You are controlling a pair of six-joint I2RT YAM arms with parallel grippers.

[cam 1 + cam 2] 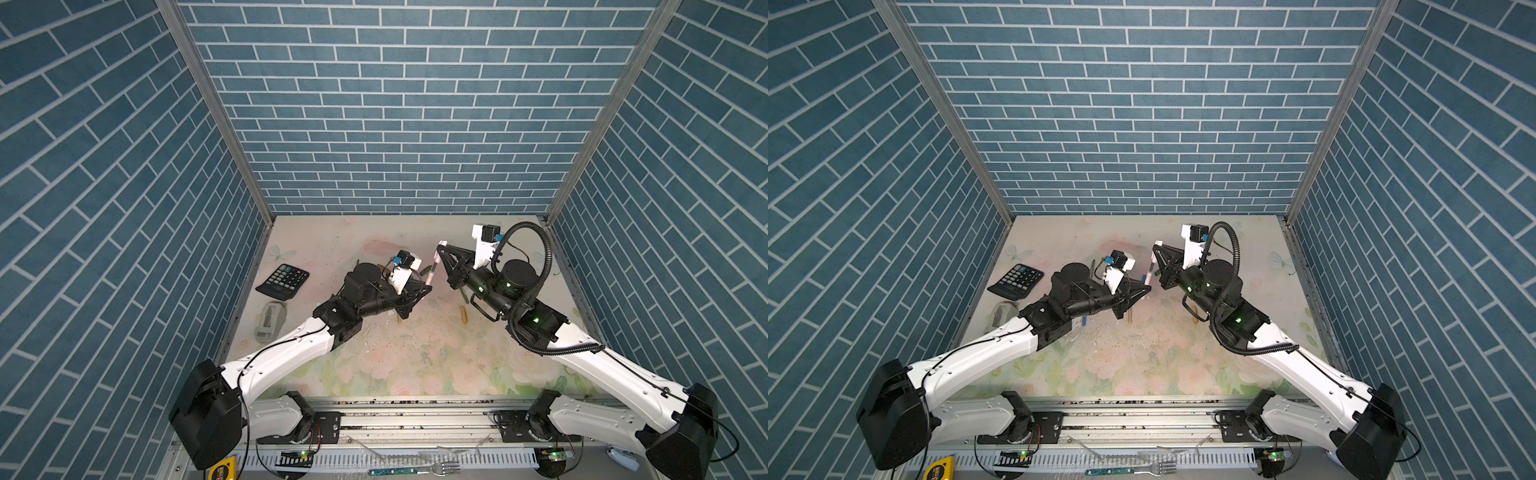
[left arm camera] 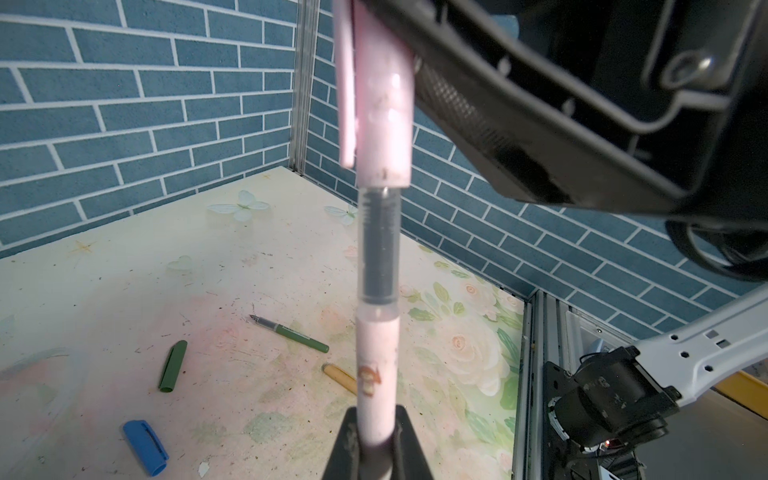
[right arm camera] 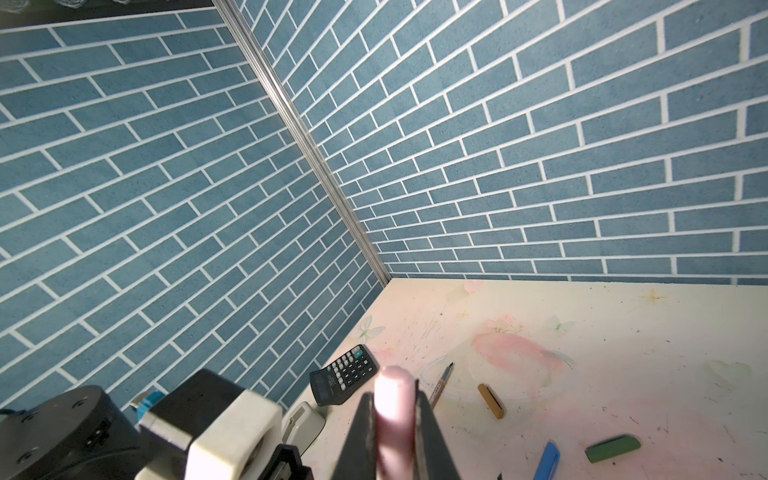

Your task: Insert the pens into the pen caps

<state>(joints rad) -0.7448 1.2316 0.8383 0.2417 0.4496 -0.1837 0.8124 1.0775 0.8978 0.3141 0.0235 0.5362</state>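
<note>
My left gripper [image 2: 376, 436] is shut on the barrel of the pale pink pen [image 2: 377, 374], which stands tilted above the table in both top views [image 1: 433, 270] [image 1: 1151, 268]. The pen's grey front end sits in the mouth of the pale pink cap [image 2: 384, 104]. My right gripper [image 3: 392, 415] is shut on that cap [image 3: 392, 399]. On the table lie a green pen [image 2: 291, 332], a green cap [image 2: 172, 365], a blue cap [image 2: 145, 446], a gold pen [image 3: 442, 382] and a gold cap [image 3: 491, 400]. A blue pen [image 1: 1084, 320] shows under the left arm.
A black calculator [image 1: 283, 280] and a grey stapler [image 1: 270, 320] lie at the table's left edge. A teal-handled fork [image 1: 411, 471] and a yellow tape measure [image 1: 222, 469] rest on the front rail. Brick-patterned walls close in three sides.
</note>
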